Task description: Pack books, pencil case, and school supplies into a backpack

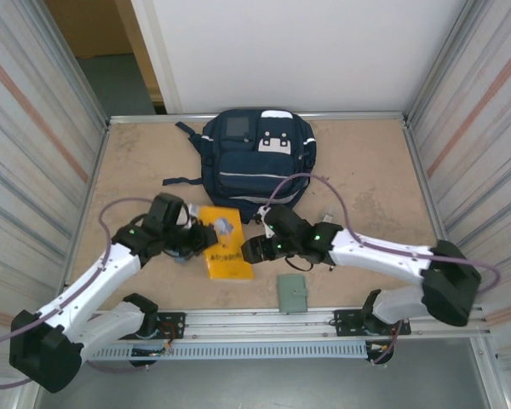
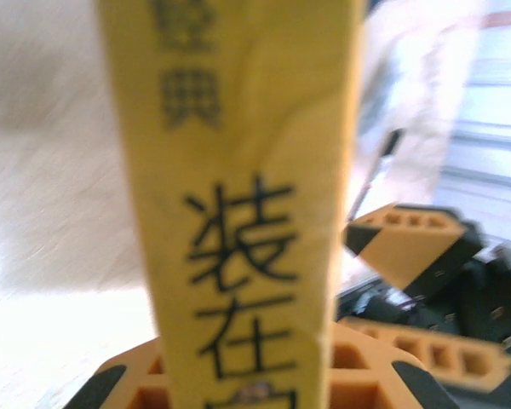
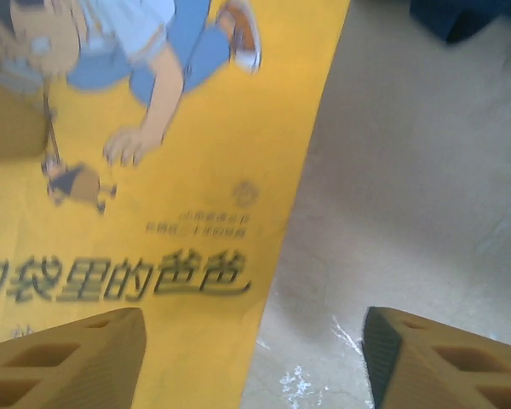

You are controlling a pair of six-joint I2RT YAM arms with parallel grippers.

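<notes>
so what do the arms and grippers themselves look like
Both the left arm and the right arm have white shells and black joint housings, with small green lights near the wrists. A purple cable loops along each. The right gripper has orange wedge-shaped fingers with rectangular cut-outs. The left gripper has the same orange fingers, edged in black.

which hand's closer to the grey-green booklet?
Right. The right hand sits just beyond the booklet, at the right edge of the yellow book; the left hand is on its left side.
</notes>
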